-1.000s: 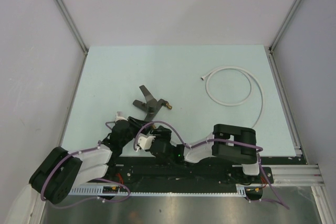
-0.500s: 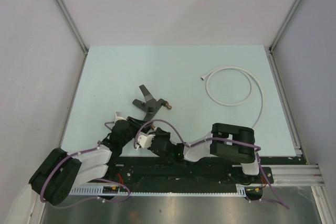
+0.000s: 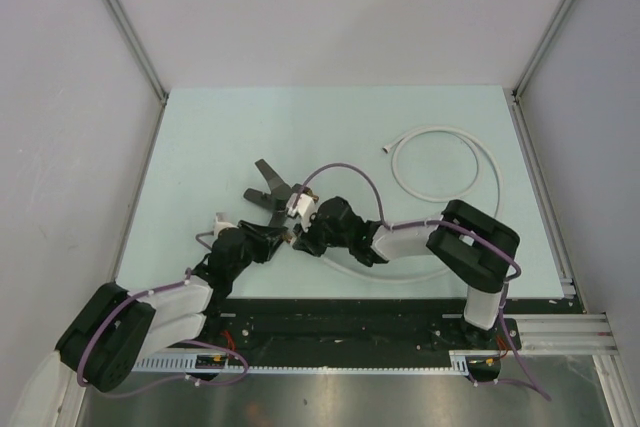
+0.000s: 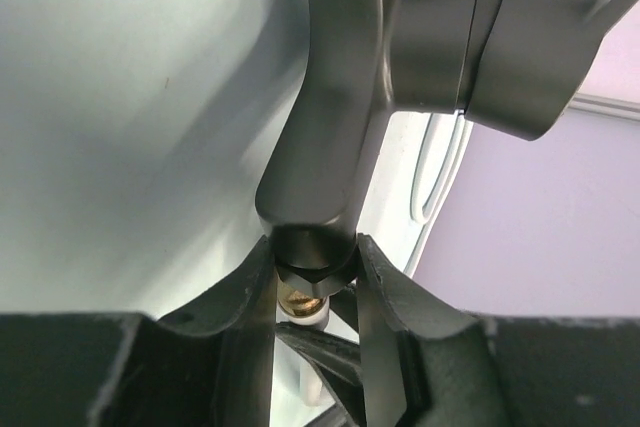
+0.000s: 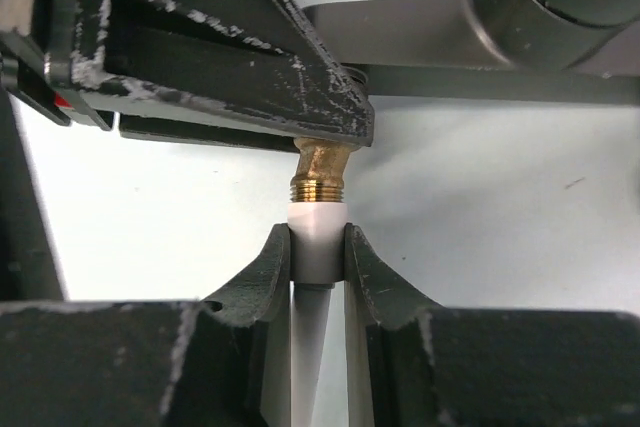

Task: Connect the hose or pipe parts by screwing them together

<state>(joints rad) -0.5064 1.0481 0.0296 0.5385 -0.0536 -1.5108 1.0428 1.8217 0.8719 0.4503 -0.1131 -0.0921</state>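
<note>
The dark grey tap fitting (image 3: 270, 185) is held just above the table, with my left gripper (image 3: 276, 231) shut on its dark hex neck (image 4: 313, 257). Its body (image 4: 330, 97) and lever handle (image 4: 520, 47) rise beyond the jaws. The white hose (image 3: 437, 129) loops at the back right and runs along the front to my right gripper (image 3: 299, 235). That gripper (image 5: 318, 244) is shut on the hose's white end connector (image 5: 318, 227). The connector butts against the tap's brass threaded end (image 5: 320, 175), in line with it. How far the thread is engaged I cannot tell.
The pale green table (image 3: 200, 137) is boxed in by grey walls with metal rails (image 3: 120, 22) at the back corners. Purple cables (image 3: 345, 172) arch over the right wrist. The hose's free end (image 3: 387, 149) lies at the back right.
The right gripper has turned beside the tap, and its jaws have closed on the hose connector. The tap has turned slightly in the left gripper.
</note>
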